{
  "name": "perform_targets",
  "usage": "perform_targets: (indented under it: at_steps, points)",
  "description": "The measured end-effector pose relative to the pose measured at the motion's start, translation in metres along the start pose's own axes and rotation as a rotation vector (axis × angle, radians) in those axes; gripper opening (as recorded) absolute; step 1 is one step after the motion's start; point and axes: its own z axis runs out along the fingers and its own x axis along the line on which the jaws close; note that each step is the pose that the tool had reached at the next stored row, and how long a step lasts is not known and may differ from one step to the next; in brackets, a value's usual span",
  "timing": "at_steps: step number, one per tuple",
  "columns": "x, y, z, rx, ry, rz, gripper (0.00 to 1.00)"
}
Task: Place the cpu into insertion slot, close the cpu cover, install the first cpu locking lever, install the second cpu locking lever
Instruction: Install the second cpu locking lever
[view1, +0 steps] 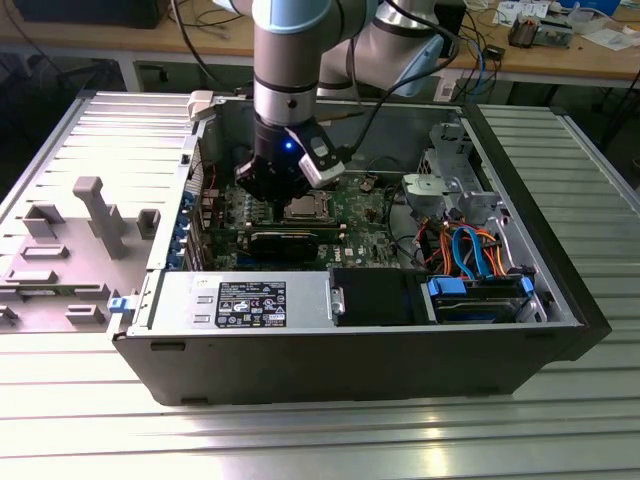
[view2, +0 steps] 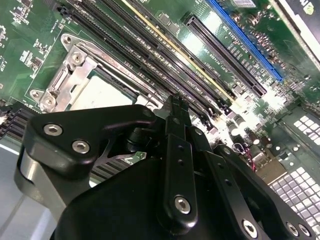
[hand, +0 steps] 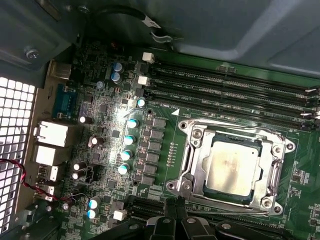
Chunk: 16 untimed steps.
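The gripper (view1: 272, 192) hangs low inside the open computer case (view1: 350, 380), just over the green motherboard (hand: 100, 125). Its black fingers (view2: 176, 120) are pressed together and hold nothing. The cpu (hand: 232, 167) already sits in the insertion slot (hand: 200, 172), with the cpu cover (hand: 197, 150) lying flat around it. The chip lies just beside the fingertips, not touching them, next to the long memory slots (view2: 200, 75).

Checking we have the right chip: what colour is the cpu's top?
Dull silver-grey, with a faint brownish smudge; the cpu shows best in the first wrist view.
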Motion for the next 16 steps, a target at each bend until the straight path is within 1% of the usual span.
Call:
perform_targets:
  at_steps: [2,11,14,16]
  points:
    - [0.0,0.0001,0.0014,-0.009,-0.0021,-0.006,0.11]
    - [-0.0002,0.0001,0.0048,-0.0104,-0.0024,-0.014,0.11]
    - [-0.0003,0.0001,0.0051,-0.0139,-0.0033,-0.014,0.11]
    - [-0.0003,0.0001,0.0051,-0.0145,-0.0033,-0.014,0.11]
